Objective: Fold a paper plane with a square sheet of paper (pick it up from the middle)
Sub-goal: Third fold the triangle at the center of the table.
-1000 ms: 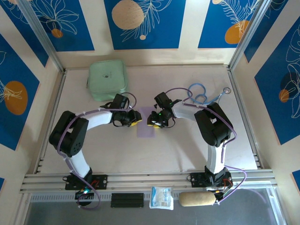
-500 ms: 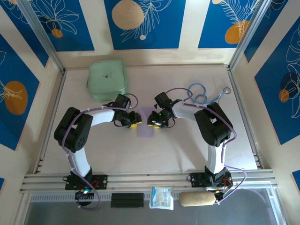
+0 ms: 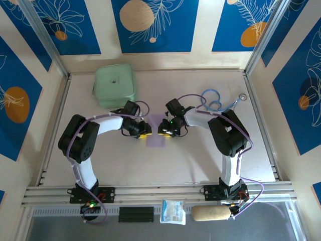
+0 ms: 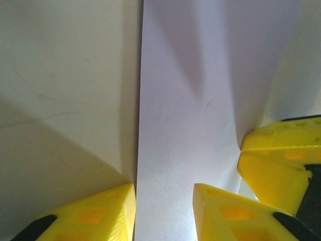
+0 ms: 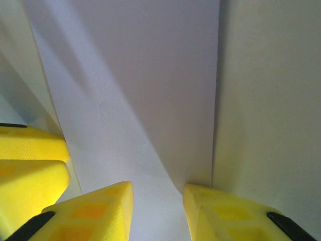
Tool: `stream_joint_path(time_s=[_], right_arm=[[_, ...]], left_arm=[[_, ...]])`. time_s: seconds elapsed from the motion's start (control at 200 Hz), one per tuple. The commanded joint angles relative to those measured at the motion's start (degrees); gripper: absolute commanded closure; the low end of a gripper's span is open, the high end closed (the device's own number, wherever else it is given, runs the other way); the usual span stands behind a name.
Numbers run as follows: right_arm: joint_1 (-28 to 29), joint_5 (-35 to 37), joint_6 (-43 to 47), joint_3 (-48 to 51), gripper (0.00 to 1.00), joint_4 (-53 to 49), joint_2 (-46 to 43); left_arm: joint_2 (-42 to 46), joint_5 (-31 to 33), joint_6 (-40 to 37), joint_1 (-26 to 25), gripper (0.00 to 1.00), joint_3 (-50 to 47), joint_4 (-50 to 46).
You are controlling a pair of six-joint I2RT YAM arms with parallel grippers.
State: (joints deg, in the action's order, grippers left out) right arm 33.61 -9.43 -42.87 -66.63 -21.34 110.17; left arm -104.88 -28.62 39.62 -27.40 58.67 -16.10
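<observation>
The square sheet of paper (image 3: 156, 137) lies flat on the table as a narrow pale lilac strip between the two grippers. My left gripper (image 3: 144, 133) is at the strip's left edge and my right gripper (image 3: 164, 132) at its right edge. In the left wrist view the paper (image 4: 190, 115) runs under the left gripper (image 4: 164, 196). One yellow fingertip stands on the table beside the paper's edge, the other on the sheet. In the right wrist view the paper (image 5: 135, 90) lies under the right gripper (image 5: 158, 193) the same way. Both pairs of jaws stand apart and pinch nothing.
A mint-green pouch (image 3: 115, 85) sits at the back left. A blue cable loop (image 3: 212, 103) lies at the back right, behind the right arm. A small packet (image 3: 173, 212) and a beige roll (image 3: 211, 213) rest in front of the rail.
The left arm's elbow has drawn in a little toward the middle. Both grippers have stayed at the paper's edges, and the paper has not visibly moved.
</observation>
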Motion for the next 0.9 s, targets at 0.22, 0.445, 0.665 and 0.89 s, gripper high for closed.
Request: stream_joint_path(time_s=[0.22,0.445,0.665,0.89], right_arm=[[-0.3,2.3,0.4,2.0,0.64,-2.6,3.7],[-0.3,2.2,0.2,2.1,0.64,-2.6,3.7],[-0.4,2.3,0.3,2.1,0.65,-2.6,3.6],[-0.7,2.3,2.2,2.2,0.62,-0.7,0.8]], left_arm=[[3.1,-7.0,-2.3,0.5,0.66,-1.2,0.4],[3.4,-5.8,-1.9,1.1,0.67,-2.0,0.7],[3.3,-5.8,0.7,1.4,0.72,-2.8,2.4],[4.0,-6.0,5.2,1.8,0.84,-4.2,5.5]])
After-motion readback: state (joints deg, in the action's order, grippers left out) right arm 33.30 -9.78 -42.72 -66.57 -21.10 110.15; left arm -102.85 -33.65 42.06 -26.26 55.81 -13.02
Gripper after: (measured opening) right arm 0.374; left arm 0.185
